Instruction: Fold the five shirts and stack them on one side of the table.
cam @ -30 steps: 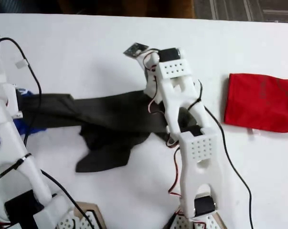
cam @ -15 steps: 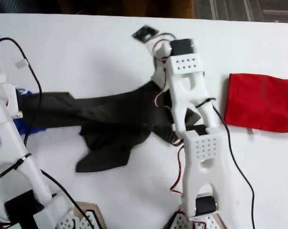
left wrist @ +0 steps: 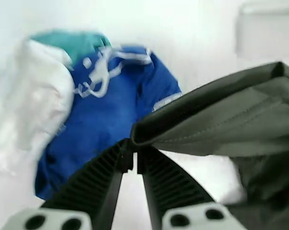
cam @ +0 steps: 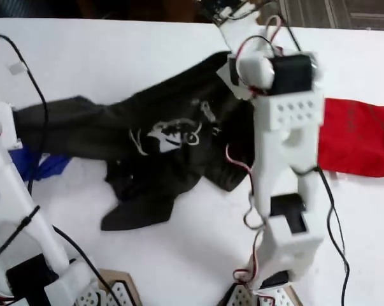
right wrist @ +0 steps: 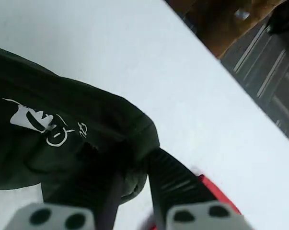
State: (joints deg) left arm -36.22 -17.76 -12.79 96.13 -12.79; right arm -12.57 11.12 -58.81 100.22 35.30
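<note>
Black shirt (cam: 160, 137) was raised and spread since earlier, clamped in closed left gripper (left wrist: 134, 152) and right gripper (right wrist: 134, 162).

Spread black shirt (cam: 115, 131); folded red shirt (cam: 360, 137) nearby.

The spread shirt (cam: 160, 137) is hanging stretched over the bench (cam: 102, 57) from the left fingers (left wrist: 103, 170) to the right fingers (right wrist: 170, 179), pinched at both ends, its lower part trailing on the bench between them. The folded shirt (cam: 360, 137) is lying on the bench to the right of the right fingers. The loose shirts (left wrist: 101, 110) are lying heaped under and beyond the left fingers.
</note>
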